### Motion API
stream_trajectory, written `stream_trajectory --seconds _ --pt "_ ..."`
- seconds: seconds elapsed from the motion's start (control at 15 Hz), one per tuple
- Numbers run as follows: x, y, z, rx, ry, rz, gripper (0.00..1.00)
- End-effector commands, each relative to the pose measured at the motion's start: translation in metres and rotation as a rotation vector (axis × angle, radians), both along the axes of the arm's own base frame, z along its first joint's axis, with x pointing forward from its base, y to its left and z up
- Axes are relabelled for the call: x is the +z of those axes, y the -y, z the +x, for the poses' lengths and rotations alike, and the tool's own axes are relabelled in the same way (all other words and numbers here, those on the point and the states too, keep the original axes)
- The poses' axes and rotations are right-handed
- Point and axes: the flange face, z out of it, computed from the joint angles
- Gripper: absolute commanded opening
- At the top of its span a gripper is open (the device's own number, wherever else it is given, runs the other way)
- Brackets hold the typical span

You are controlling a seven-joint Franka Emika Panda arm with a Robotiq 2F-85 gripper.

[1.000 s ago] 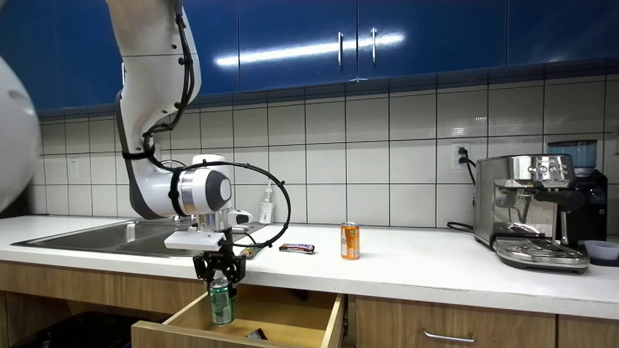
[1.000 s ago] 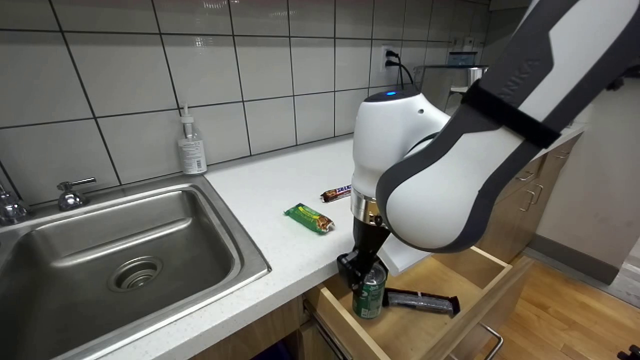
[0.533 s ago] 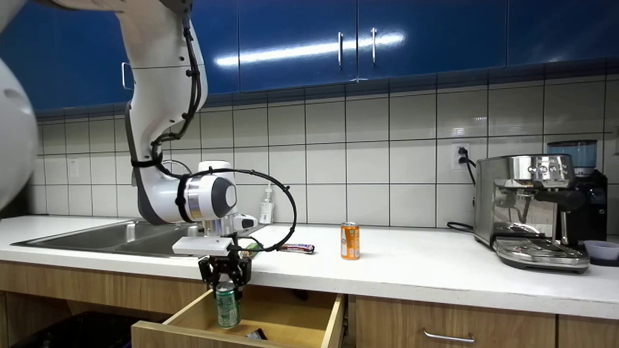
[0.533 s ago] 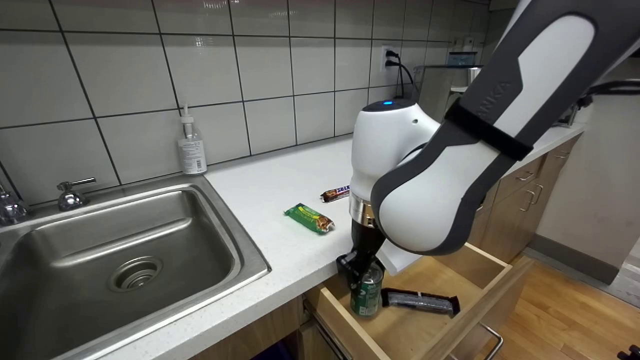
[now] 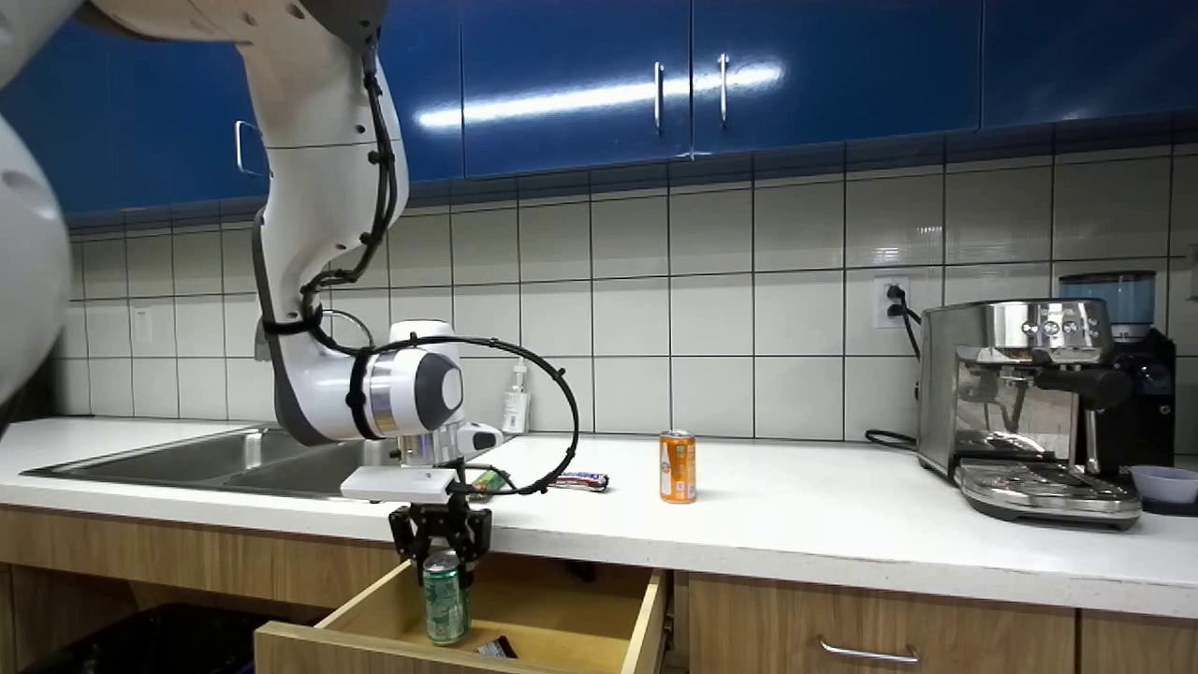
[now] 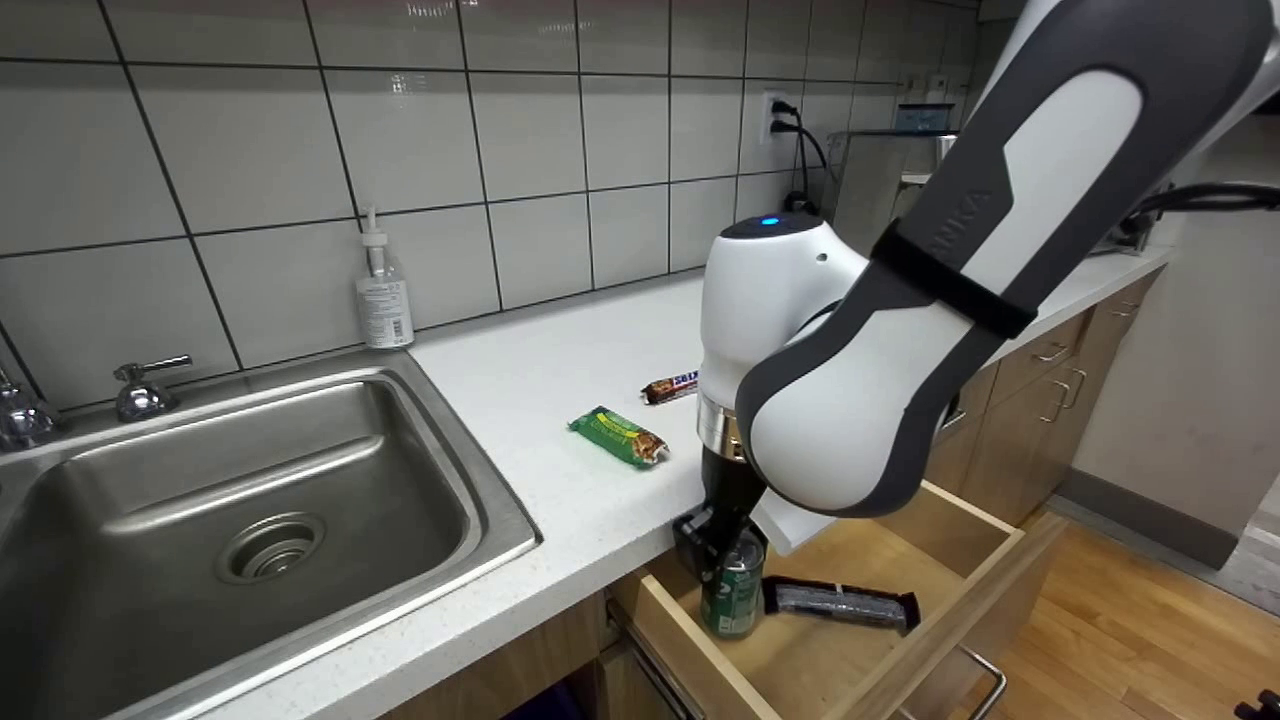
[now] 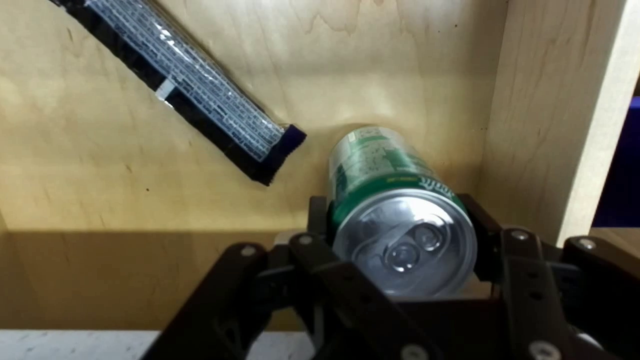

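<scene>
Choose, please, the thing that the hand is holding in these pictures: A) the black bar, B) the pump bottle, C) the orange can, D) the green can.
D: in the wrist view the hand grips the green can from both sides near its top.

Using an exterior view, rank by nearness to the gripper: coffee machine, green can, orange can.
1. Green can: held by the gripper, inside the drawer.
2. Orange can: on the counter, right of the gripper in this view.
3. Coffee machine: same counter, farther right.
</scene>
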Motion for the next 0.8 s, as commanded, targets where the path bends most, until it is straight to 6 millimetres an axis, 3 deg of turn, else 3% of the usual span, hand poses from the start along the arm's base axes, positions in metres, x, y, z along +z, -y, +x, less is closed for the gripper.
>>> stream_trajectory --seconds 0.0,0.73 --pt "0.0002 0.0036 0.0051 0.008 0.005 0.005 0.38" --pt "-0.0075 0.0078 0.0106 -0.013 0.005 -0.005 0.38"
